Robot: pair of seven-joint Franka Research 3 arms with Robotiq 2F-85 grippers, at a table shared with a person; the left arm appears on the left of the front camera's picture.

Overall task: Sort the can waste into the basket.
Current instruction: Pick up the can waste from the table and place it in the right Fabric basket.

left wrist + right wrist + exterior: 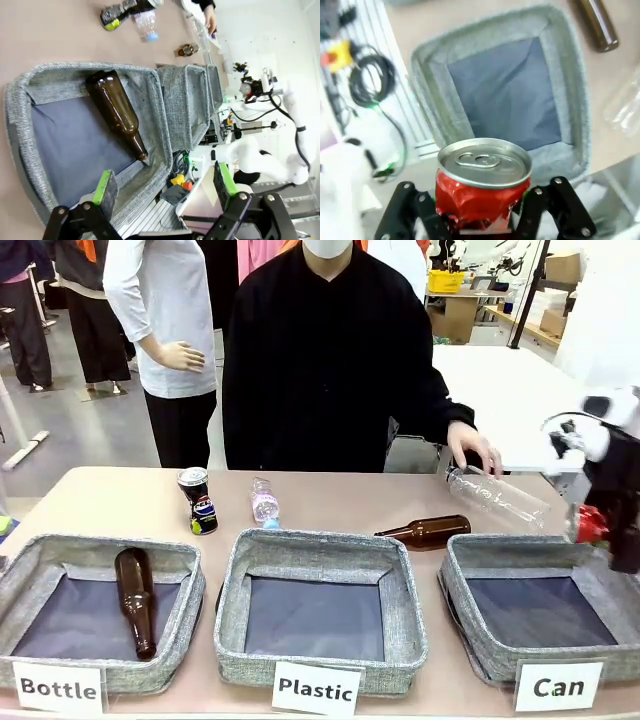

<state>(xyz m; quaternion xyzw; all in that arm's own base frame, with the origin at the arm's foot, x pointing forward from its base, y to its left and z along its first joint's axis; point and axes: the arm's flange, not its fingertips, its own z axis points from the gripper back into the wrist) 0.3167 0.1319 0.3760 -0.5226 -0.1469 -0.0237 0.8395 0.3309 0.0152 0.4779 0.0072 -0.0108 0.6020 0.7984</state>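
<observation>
Worktop [110, 502], front view: my right jaws hang at its right edge, over the far rim of the Can basket [470, 562], with the red can [591, 525]. The black Pepsi can [198, 500] stands near the far edge, left side. Left wrist view: my left jaws stand apart beside the Bottle basket [20, 92]. Right wrist view: my right jaws clamp the red can [481, 187].

- Looked like a robotics lab / test bay, not a home.
- Beige table [110, 495] carried grey fabric bins w/ printed sorting tags: "Bottle" basket [100, 545], "Plastic" basket [320, 543], "Can" basket [520, 548].
- Yellow e-stop box [332, 53] & loose black cables [370, 80] sat by the rig.
- Bkgd: cardboard boxes [563, 267], yellow crate [446, 281], white worktable [500, 390], bare grey floor [90, 435].
</observation>
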